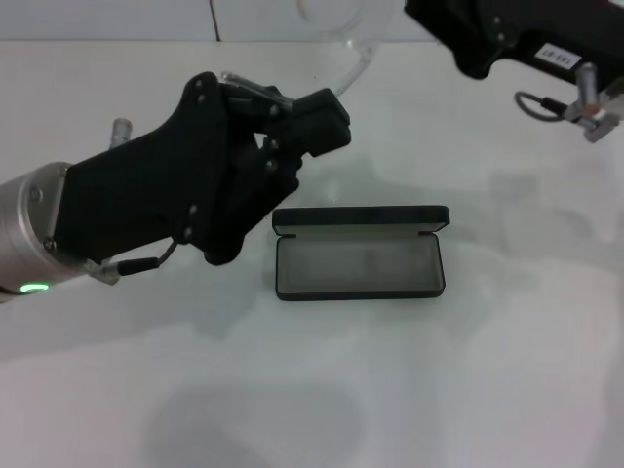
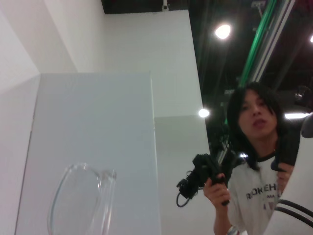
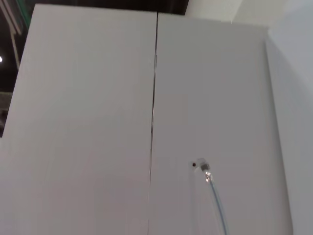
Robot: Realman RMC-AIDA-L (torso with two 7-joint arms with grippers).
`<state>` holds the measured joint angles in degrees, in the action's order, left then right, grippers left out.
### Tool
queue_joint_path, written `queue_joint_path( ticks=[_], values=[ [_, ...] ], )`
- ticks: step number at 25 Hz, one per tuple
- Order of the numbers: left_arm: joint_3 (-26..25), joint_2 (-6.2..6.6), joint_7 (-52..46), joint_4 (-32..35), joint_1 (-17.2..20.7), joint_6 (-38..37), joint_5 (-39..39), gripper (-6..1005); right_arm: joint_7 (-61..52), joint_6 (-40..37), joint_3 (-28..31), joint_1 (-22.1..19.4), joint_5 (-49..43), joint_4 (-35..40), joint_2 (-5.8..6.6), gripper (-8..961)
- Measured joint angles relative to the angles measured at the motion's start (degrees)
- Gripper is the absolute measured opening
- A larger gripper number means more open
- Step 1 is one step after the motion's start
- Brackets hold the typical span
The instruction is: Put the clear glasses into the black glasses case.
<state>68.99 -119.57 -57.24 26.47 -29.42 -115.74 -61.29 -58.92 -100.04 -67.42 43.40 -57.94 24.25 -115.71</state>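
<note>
The left end effector hangs in the air above the white counter. Its black fingers are closed on one thin arm of the clear glasses, and the see-through lens sticks up past the fingertips. The black glasses case lies open on the counter just below and a little to the side of this end effector, with its grey inside facing up. The right end effector is up high, near the glasses. I cannot tell if its fingers are open or closed.
</note>
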Motion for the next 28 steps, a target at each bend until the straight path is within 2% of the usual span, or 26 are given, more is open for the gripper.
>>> queue_joint_path(
  ticks=[12, 28],
  values=[
    [-2.4, 0.13, -0.09, -2.53, -0.48, 1.97, 0.68, 43, 0.12, 3.78, -6.42, 2.32, -2.77, 0.23, -0.13, 64],
    [-2.99, 0.13, -0.42, -2.92, -0.04, 3.47, 0.51, 43, 0.03, 4.37, -4.93, 2.41, -3.44, 0.02, 0.0, 64]
  ],
)
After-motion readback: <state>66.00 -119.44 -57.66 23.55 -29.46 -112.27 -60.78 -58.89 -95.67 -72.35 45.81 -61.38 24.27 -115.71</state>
